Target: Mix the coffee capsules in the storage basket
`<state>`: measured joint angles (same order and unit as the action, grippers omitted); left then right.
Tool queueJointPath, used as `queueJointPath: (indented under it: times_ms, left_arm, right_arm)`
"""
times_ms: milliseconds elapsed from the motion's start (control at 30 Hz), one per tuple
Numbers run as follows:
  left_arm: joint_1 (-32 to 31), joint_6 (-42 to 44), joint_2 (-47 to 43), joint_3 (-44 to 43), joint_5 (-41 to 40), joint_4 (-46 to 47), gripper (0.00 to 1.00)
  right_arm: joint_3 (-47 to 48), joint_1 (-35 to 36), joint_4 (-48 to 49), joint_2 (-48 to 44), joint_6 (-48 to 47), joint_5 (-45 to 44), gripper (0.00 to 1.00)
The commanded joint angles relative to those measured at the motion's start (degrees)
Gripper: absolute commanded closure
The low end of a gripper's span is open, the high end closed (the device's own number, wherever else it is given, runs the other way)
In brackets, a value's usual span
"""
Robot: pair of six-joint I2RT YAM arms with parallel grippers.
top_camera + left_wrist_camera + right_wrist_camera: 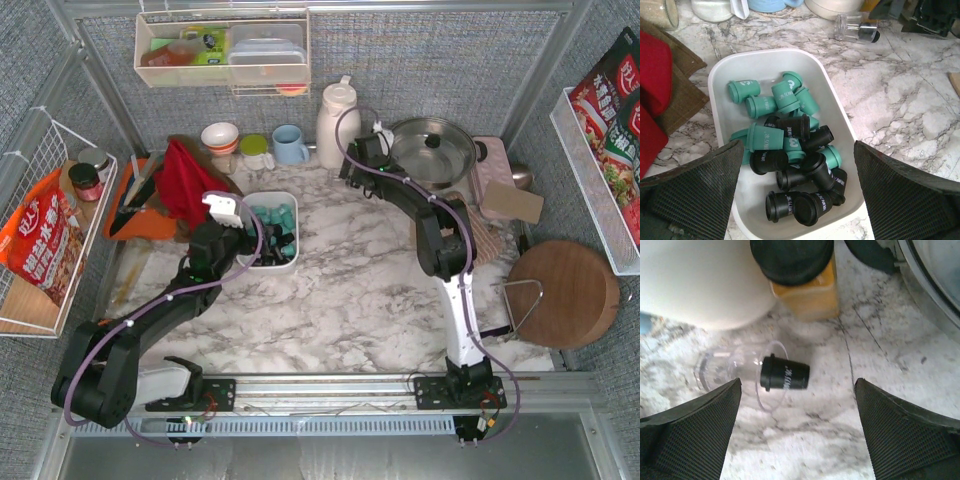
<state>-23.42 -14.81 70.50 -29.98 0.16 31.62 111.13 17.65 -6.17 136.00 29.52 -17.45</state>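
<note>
The white storage basket (836, 98) lies on the marble with several teal and black coffee capsules (790, 145) heaped inside, teal mostly at the far end and black nearer. My left gripper (797, 200) hangs open just above its near end, holding nothing. In the top view the basket (295, 232) sits left of centre with the left gripper (240, 240) over it. One black capsule (785, 375) lies at the mouth of a tipped clear cup (725, 371). My right gripper (797, 435) stands open above it, empty, at the back by the white jug (337, 120).
A yellow jar with a black lid (802, 285) and a steel pot (432, 150) flank the right gripper. Mugs and a bowl (220, 135) line the back. A red cloth (185, 180) lies left of the basket, and a round wooden board (565, 290) at the right.
</note>
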Motion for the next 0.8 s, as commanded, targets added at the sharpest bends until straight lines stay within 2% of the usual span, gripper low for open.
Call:
queueJointPath:
  times_ms: [0,133,267,400,500,633,767]
  left_arm:
    - [0.1,0.3,0.1,0.1,0.8,2.1,0.01]
    - [0.1,0.0,0.6,-0.2,1.5,2.1,0.01]
    - [0.1,-0.3,0.9,-0.4,1.7,2.2,0.01]
    - [0.1,-0.5,1.2,-0.6,2.3,2.2,0.01]
    - [0.1,-0.6,1.3,-0.6,2.6,2.4,0.01]
    - [0.0,-0.7,1.8,-0.7,2.9,2.7,0.01]
    - [0.1,-0.7,2.4,-0.8,3.2,2.9,0.01]
  right_arm:
    - [-4.7,0.1,-1.7,-4.1,-5.2,0.1,0.01]
    - [-12.0,-0.2,7.4,-8.9,-5.8,4.6,0.01]
    - [-13.2,-0.3,8.4,-10.8,-5.1,2.7,0.01]
    - [-9.8,-1.4,5.4,-7.8,-4.0,-0.4,0.01]
    - [-5.0,-2.8,0.1,-4.2,1.0,0.3,0.01]
    - [-2.1,-4.2,-0.6,-1.4,7.5,2.1,0.01]
    - [3.2,-3.9,-1.9,2.0,5.3,7.9,0.01]
